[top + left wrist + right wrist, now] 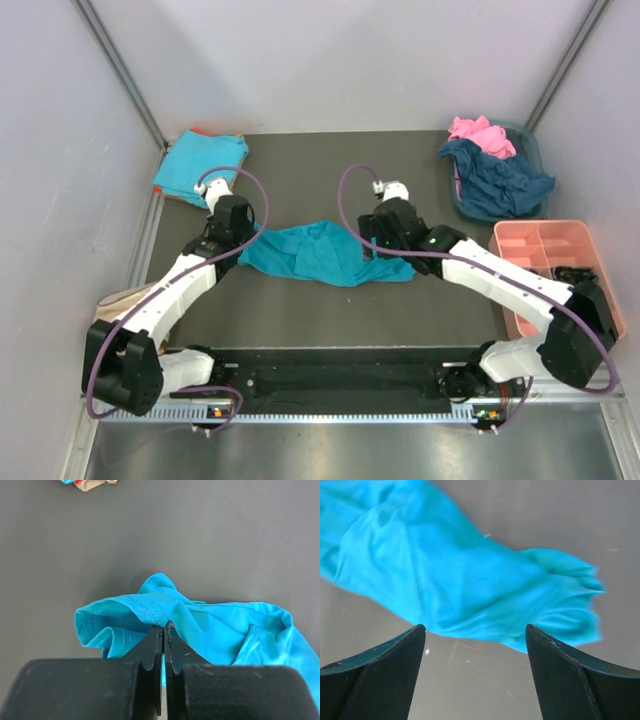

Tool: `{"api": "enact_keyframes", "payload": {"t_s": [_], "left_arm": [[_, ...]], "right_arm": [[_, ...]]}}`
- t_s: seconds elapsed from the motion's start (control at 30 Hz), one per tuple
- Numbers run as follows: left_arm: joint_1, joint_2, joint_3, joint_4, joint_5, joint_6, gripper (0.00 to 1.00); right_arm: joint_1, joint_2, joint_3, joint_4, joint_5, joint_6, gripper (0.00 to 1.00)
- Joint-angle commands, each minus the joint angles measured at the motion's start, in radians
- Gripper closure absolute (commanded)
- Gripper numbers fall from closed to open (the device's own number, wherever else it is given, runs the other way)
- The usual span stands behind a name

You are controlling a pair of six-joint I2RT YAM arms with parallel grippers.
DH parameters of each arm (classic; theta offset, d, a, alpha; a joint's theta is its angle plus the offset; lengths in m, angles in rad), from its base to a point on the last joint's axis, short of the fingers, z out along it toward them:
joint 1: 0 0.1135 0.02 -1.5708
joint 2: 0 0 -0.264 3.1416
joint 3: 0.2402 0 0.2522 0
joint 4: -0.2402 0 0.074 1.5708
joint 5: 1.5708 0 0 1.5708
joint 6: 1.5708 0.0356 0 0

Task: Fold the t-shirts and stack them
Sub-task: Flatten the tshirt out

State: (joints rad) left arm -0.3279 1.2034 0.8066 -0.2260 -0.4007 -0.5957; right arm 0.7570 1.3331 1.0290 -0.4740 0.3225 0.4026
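A crumpled turquoise t-shirt (325, 254) lies mid-table between the two arms. My left gripper (243, 243) is shut on its left edge; in the left wrist view the closed fingertips (163, 628) pinch a fold of the turquoise cloth (220, 625). My right gripper (372, 243) is open and empty just over the shirt's right end; in the right wrist view (475, 630) its fingers straddle bare table below the cloth (455, 580). A folded turquoise t-shirt (200, 165) lies at the back left, over something orange.
A teal basket (535, 160) at the back right holds a pink and a dark blue garment (500, 178). A pink divided tray (555, 262) sits at the right edge. Grey walls enclose the table on three sides.
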Motion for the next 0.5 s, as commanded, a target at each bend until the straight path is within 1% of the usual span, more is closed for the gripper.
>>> {"api": "enact_keyframes", "payload": {"t_s": [0.0, 0.1, 0.2, 0.33, 0.37, 0.47], "left_arm": [[0.003, -0.002, -0.006, 0.050, 0.003, -0.007, 1.00], [0.003, -0.008, -0.009, 0.044, -0.006, -0.004, 1.00], [0.003, -0.018, -0.014, 0.040, -0.012, 0.000, 1.00], [0.003, -0.024, -0.014, 0.037, -0.017, 0.011, 1.00], [0.003, -0.021, -0.011, 0.037, -0.020, 0.014, 1.00], [0.003, -0.012, -0.003, 0.034, -0.020, 0.019, 1.00]], "right_arm": [[0.100, 0.067, 0.043, 0.070, -0.022, 0.011, 0.20], [0.131, 0.113, 0.059, 0.081, -0.005, 0.044, 0.23], [0.131, 0.130, 0.049, 0.093, -0.005, 0.082, 0.26], [0.137, 0.152, 0.037, 0.129, -0.066, 0.065, 0.29], [0.142, 0.178, 0.045, 0.130, -0.077, 0.058, 0.30], [0.189, 0.231, 0.086, 0.126, -0.071, 0.025, 0.30]]}}
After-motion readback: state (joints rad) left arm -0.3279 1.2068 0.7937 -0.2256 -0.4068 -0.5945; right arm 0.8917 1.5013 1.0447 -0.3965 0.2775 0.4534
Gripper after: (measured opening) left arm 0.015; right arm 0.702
